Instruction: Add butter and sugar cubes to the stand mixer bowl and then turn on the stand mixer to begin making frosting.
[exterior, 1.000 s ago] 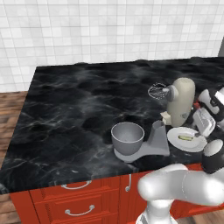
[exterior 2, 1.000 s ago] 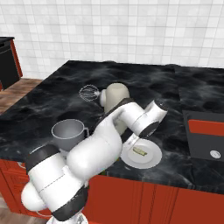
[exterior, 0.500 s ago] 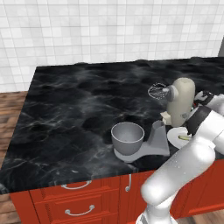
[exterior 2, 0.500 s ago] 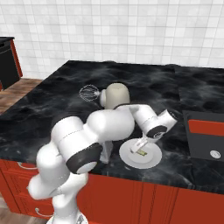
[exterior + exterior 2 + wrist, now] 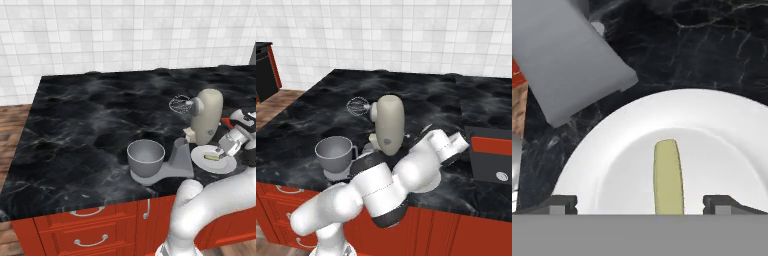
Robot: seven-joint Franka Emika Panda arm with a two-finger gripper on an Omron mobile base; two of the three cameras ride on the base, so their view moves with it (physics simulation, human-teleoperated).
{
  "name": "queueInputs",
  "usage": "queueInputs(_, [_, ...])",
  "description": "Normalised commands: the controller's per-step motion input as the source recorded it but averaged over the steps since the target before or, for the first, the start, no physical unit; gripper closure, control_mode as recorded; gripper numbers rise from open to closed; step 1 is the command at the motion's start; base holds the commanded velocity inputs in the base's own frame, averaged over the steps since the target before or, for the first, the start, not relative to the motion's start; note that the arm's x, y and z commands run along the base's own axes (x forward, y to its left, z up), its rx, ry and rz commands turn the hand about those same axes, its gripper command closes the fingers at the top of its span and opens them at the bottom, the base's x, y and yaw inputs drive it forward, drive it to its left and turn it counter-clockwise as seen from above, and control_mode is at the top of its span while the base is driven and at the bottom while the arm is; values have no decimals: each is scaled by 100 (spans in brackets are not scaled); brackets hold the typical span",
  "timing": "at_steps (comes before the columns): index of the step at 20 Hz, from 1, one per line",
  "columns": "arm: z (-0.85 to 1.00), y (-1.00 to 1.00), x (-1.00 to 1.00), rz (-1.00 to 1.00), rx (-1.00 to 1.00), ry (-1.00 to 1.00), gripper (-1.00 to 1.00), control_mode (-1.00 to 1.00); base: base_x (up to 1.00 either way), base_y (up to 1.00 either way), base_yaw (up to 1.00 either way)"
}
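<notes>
Gripper (image 5: pixel 640 202) hangs spread wide and empty right above the butter (image 5: pixel 668 175) on the white plate (image 5: pixel 612 165) (beside the stand mixer (image 5: pixel 202 120)) — its long axis runs between your fingertips, so you'd likely drop straight down and close across it.

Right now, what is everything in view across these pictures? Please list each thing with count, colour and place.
Pale yellow butter stick: one, lying on the plate, between the finger tips in the hand view.
Flat white round plate: one, on the counter beside the mixer.
Deep grey metal mixer bowl: one, on the mixer's base, looks empty.
Stand mixer with beige head: one, grey base, head tilted back, wire whisk raised.
Black marble counter: one, over red cabinets.
White tiled wall: behind the counter.
Gripper: open, above the butter.
</notes>
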Motion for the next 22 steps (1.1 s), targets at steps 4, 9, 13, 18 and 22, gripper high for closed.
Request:
queueInputs(4, [-14,-8,16,0,3,0,-100,-100,0,0,0])
queueInputs(9, [-25,2,0,0,0,0,-100,-100,0,0,0])
queueInputs(13, [-4,18,-26,-3,0,-7,-100,-100,0,0,0])
queueInputs(18, [0,15,-31,-10,0,-9,-100,-100,0,0,0])
queueInputs(22, [1,24,-25,-16,0,-8,-100,-100,0,0,0])
